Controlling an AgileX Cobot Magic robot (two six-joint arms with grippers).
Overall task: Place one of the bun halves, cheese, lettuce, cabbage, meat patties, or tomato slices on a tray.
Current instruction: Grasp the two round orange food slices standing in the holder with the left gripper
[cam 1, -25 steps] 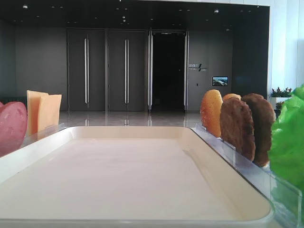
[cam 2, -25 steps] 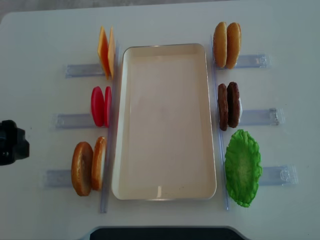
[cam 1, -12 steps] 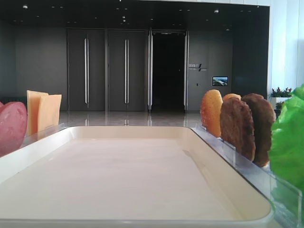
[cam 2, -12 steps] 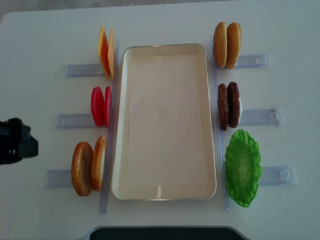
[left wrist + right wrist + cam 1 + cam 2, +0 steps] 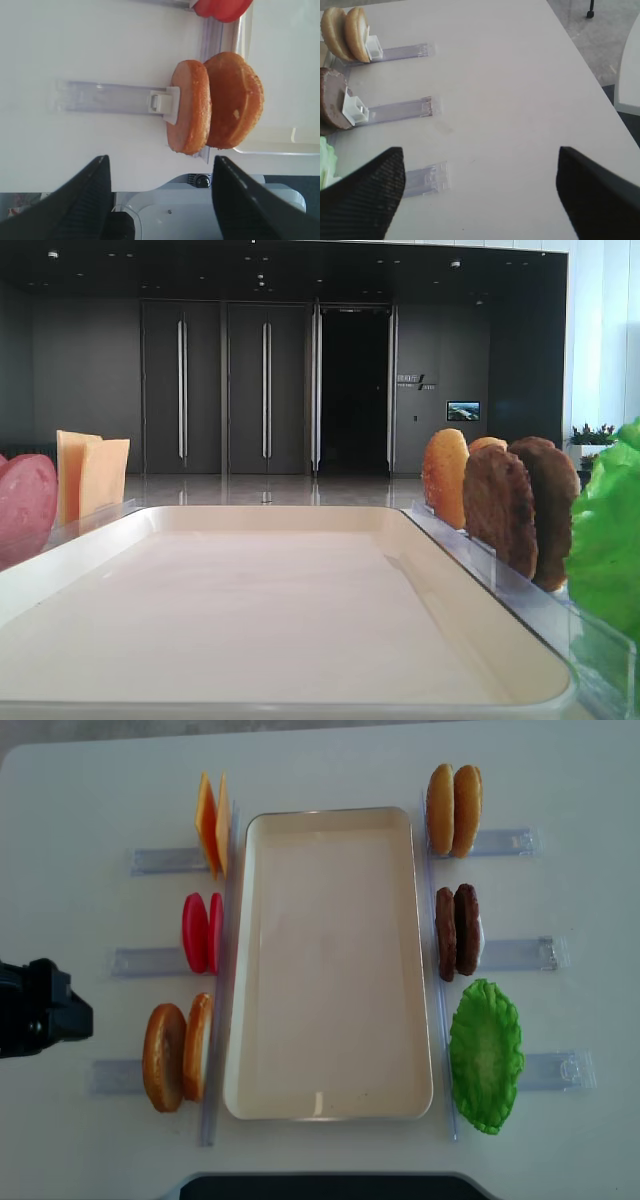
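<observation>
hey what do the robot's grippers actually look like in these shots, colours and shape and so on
Both are black. The right gripper shows two broad, blunt fingers with a fine woven, carbon-like texture. The left gripper has the same dark, wedge-shaped fingers, with the same fine woven texture. From overhead the left arm appears as a blocky black housing. No cables, markings or labels are visible.

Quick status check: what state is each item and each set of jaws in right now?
Cream-white rectangular tray: nothing on it.
Golden-brown bun halves, near left: upright on edge in clear rack.
Golden-brown bun halves, far right: upright in rack.
Yellow-orange cheese slices: upright.
Pinkish-red tomato slices: upright.
Dark brown meat patties: upright.
Green lettuce leaf: in its rack.
Left gripper: jaws open, holding nothing.
Right gripper: jaws open, holding nothing.
</observation>
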